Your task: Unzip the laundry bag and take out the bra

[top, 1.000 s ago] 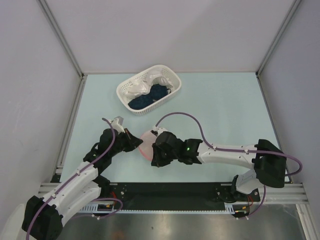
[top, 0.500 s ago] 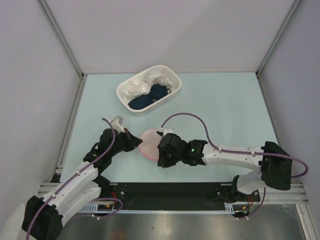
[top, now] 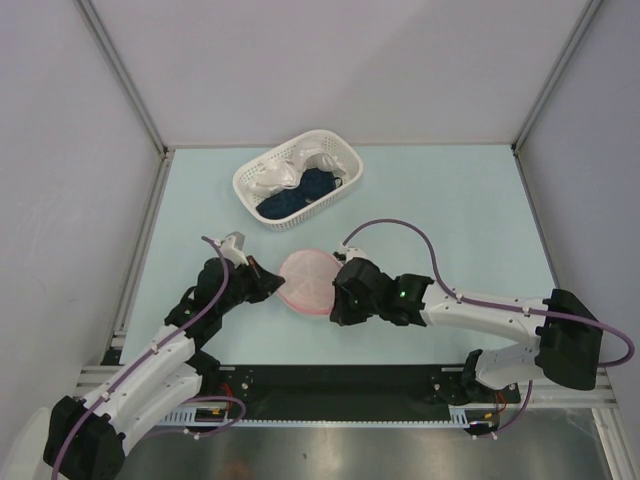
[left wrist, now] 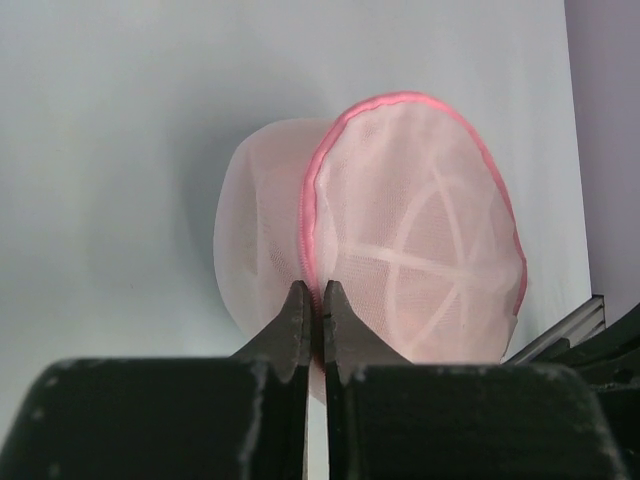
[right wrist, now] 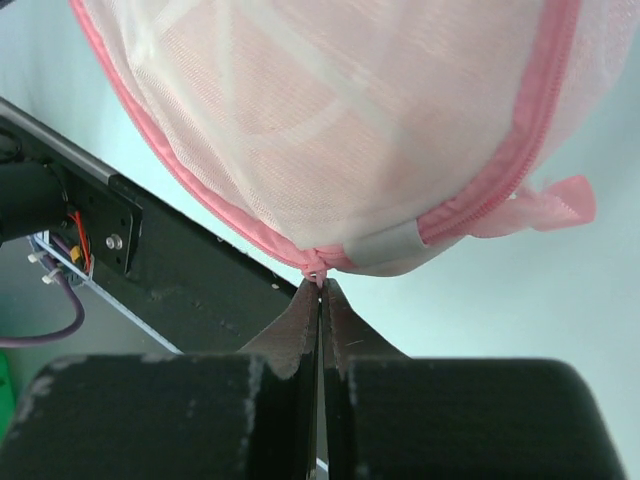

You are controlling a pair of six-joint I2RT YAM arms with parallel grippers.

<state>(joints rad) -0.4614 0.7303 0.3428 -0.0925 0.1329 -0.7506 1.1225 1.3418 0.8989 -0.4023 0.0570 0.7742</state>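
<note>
The laundry bag (top: pixel 308 282), a round white-mesh pouch with pink zip edging, is held between both grippers near the table's front. My left gripper (top: pixel 273 284) is shut on the pink zip edge (left wrist: pixel 308 262) at the bag's left side; its tips (left wrist: pixel 313 300) pinch the seam between the two halves (left wrist: pixel 400 240). My right gripper (top: pixel 339 291) is shut on the pink zip edge (right wrist: pixel 318 272) at the bag's right side, under the mesh dome (right wrist: pixel 330 120). The bra is hidden; only a pinkish tint shows through the mesh.
A white lattice basket (top: pixel 351 170) stands at the back centre with a white cloth (top: pixel 278 176) and a dark blue cloth (top: pixel 300 197) in it. A pink fabric tab (right wrist: pixel 545 208) hangs off the bag. The black front rail (top: pixel 340 378) runs along the table's front edge.
The right gripper has moved to the right, still shut at the bag's rim. The bag's round face has come out from under it and shows more fully. The left gripper has barely moved.
</note>
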